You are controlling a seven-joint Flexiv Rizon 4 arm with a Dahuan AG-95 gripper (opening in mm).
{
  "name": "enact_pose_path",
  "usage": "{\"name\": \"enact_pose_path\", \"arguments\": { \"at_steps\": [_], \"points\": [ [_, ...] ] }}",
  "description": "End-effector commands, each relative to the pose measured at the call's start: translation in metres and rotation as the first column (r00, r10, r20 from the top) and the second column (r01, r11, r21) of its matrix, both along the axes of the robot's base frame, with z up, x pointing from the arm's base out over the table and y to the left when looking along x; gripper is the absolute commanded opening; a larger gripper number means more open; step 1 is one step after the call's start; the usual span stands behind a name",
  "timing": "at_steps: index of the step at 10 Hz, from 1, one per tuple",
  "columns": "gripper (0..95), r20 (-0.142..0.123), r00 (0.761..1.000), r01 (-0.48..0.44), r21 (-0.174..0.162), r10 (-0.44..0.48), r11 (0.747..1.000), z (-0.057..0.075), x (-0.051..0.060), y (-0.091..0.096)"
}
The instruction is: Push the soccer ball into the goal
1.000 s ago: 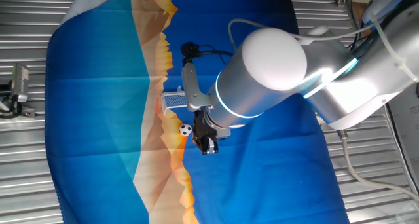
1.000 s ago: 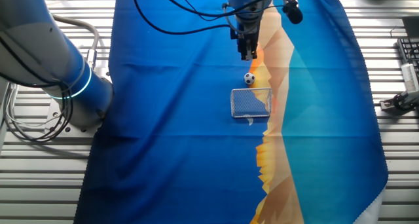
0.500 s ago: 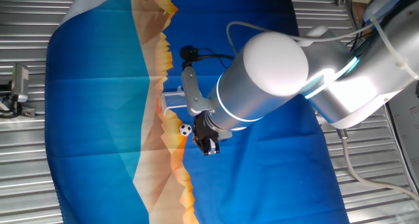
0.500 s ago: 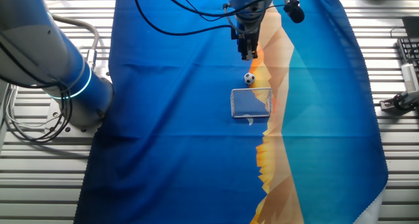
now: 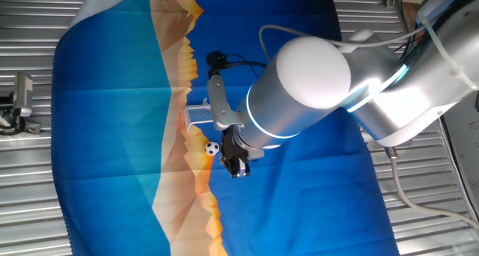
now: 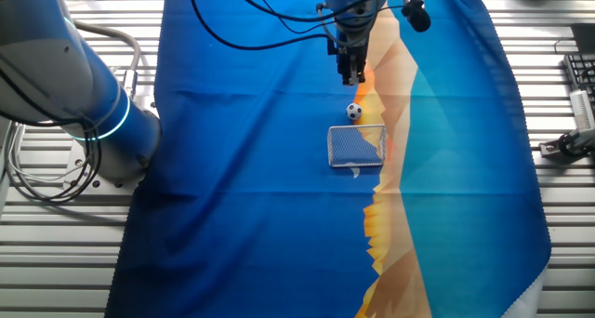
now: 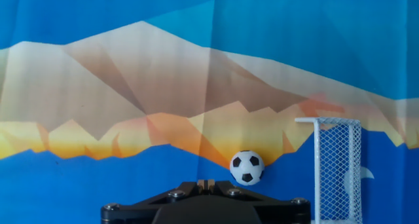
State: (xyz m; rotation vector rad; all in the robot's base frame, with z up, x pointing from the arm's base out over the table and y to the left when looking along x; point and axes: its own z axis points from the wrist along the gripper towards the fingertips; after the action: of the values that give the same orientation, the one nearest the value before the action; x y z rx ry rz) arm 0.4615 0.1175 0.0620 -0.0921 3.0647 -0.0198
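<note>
Fixed views overhead, opposite sides; hand view low.

The tool [image 6: 351, 74] hangs above the blue printed cloth [image 6: 251, 169] covering the surface. The soccer ball [image 6: 354, 112] lies between the tool and the goal [image 6: 357, 146], just beside the goal's frame, apart from the tool.
</note>
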Motion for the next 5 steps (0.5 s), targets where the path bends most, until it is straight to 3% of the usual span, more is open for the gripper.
{"name": "enact_pose_path", "arguments": {
  "at_steps": [1, 5],
  "points": [
    [0.0, 0.005, 1.000, 0.013, -0.004, -0.013, 1.000, 0.0006, -0.0002, -0.0002],
    [0.0, 0.013, 0.999, 0.034, 0.008, -0.034, 0.999, 0.0001, 0.0001, -0.0004]
  ]
}}
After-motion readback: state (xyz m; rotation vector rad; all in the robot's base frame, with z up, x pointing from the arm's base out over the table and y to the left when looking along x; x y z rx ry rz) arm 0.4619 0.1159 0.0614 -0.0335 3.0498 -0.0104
